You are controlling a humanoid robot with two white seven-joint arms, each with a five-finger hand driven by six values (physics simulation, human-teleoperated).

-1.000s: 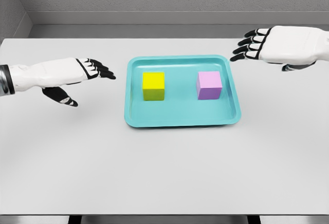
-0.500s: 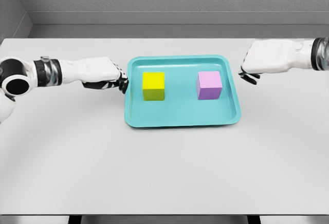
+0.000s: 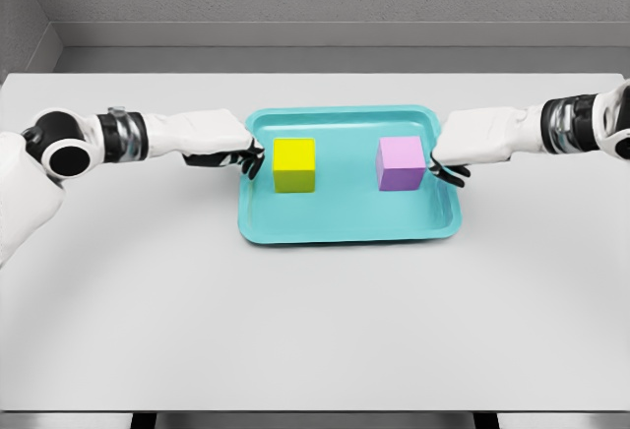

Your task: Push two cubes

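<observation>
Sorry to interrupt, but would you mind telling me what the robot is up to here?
It is set to push two cubes sitting apart in a teal tray. The left hand is at the tray's left rim beside the yellow cube, and the right hand is at the right rim next to the pink cube. Neither cube is clearly touched yet.

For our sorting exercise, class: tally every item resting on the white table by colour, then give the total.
Yellow: 1, the yellow cube
Pink-purple: 1, the pink-purple cube
Teal: 1, the teal rectangular tray holding both cubes
Total: 3
</observation>
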